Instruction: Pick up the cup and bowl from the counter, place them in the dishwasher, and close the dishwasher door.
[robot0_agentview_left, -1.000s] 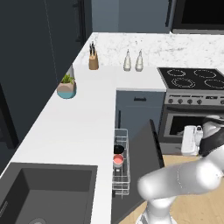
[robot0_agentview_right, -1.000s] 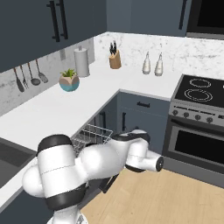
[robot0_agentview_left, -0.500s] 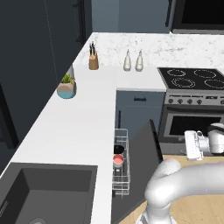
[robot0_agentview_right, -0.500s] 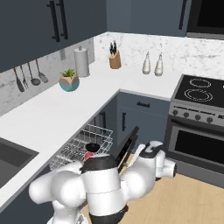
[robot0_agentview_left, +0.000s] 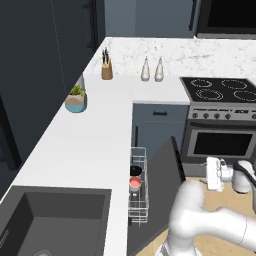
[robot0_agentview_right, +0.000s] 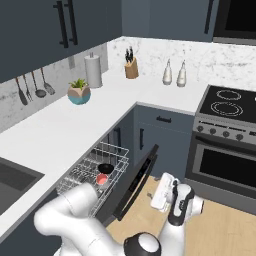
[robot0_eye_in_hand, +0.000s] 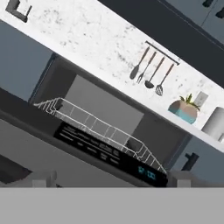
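The dishwasher's white wire rack (robot0_agentview_left: 138, 196) (robot0_agentview_right: 93, 169) is pulled out under the counter (robot0_agentview_left: 80, 145) (robot0_agentview_right: 60, 127). In the rack sit the black bowl (robot0_agentview_left: 135, 171) (robot0_agentview_right: 105, 168) and, beside it, the cup (robot0_agentview_left: 134, 184) (robot0_agentview_right: 102, 178), showing its red-pink inside. The dishwasher door (robot0_agentview_left: 161, 190) (robot0_agentview_right: 135, 181) stands partly raised, tilted outward. My gripper (robot0_agentview_left: 212, 174) (robot0_agentview_right: 163, 193) (robot0_eye_in_hand: 111, 178) is on the door's outer side, facing its top edge with the control strip (robot0_eye_in_hand: 109, 153). Its fingertips (robot0_eye_in_hand: 41, 178) are spread wide, open, with nothing held.
The steel oven (robot0_agentview_left: 220, 140) (robot0_agentview_right: 225, 165) stands right of the dishwasher, close behind my hand. A teal-and-tan plant pot (robot0_agentview_left: 76, 102) (robot0_agentview_right: 79, 94) (robot0_eye_in_hand: 183, 109), a knife block (robot0_agentview_left: 106, 70), two bottles (robot0_agentview_left: 152, 70) and a paper roll (robot0_agentview_right: 93, 71) are on the counter. A sink (robot0_agentview_left: 55, 220) lies front left.
My arm's elbow has swung down and around in front of the base. The hand has dropped a little and shifted left toward the door. Cup and bowl stay in the rack.
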